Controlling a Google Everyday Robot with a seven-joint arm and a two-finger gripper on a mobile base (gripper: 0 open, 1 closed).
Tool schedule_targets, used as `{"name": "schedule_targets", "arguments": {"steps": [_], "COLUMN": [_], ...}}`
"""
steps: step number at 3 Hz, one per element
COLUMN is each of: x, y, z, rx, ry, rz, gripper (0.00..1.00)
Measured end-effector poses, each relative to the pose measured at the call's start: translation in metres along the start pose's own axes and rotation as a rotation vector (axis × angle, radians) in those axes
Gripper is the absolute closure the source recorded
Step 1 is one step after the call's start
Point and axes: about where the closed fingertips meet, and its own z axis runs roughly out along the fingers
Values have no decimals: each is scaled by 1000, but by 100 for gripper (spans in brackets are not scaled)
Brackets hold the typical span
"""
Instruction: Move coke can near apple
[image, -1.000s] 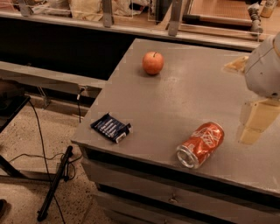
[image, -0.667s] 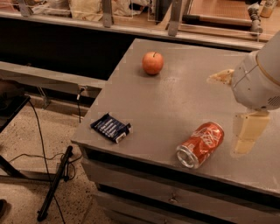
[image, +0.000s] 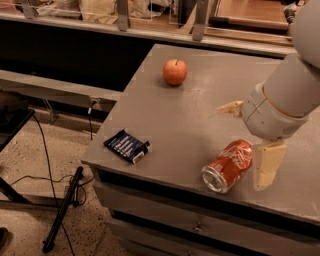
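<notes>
**Open gripper hovering at the toppled can, with the apple across the table**

Nearest the camera, the coke can (image: 227, 166) is lying on its side close to the front edge of the table (image: 165, 125), its silver end pointing toward that edge. To its left, near the front-left corner, a dark blue packet (image: 127, 146) is lying flat, well apart from the can.

Just behind and above the can, the gripper (image: 242, 146) is hanging with its jaws spread wide. One pale finger is reaching down just beside the can's right side, and the other is sticking out beyond the can's far end. It is gripping nothing.

Farthest back, the apple (image: 175, 72) is sitting upright toward the table's left side, well apart from the can.

The main risk is the can's position. It is round, lying on its side and close to the drop, so a finger brushing it before the jaws are closing squarely could be rolling it off the front edge. An off-centre squeeze could also be squirting it out sideways. Later, setting the can down too close could be knocking the apple into a roll toward the nearby left edge.

Count: one can, one apple, one packet, one gripper with two fingers.
</notes>
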Motion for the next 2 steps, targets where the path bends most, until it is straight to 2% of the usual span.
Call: {"name": "schedule_targets", "arguments": {"steps": [1, 2], "x": [1, 7], "y": [2, 1], "z": [19, 31], "rx": [-22, -34], "ry": [14, 21], "rz": [-42, -37], "gripper": [0, 14]}}
